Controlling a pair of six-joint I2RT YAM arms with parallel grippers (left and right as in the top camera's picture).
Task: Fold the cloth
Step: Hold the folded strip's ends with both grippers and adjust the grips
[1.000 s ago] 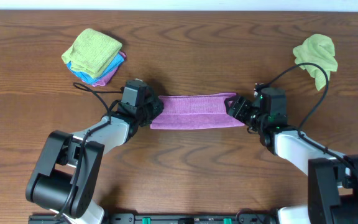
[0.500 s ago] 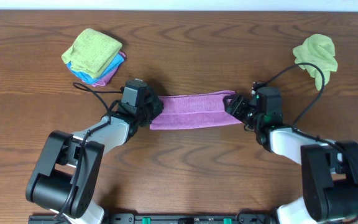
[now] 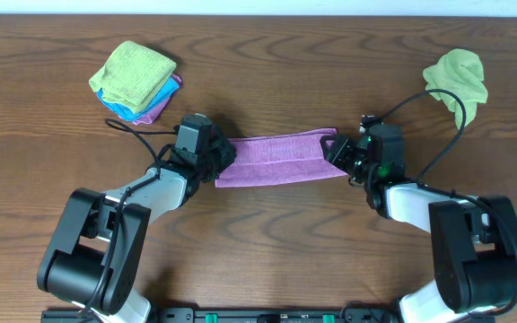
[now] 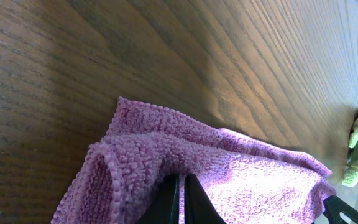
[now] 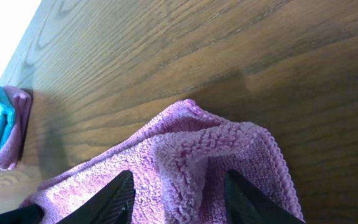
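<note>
Overhead: purple cloth (image 3: 281, 160) folded strip (nubby microfibre).

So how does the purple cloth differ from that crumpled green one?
The purple cloth is a flat folded strip; the green cloth is a crumpled heap. The purple cloth lies mid-table; the green cloth sits near the far right corner. Both are soft cloths on the table.
</note>
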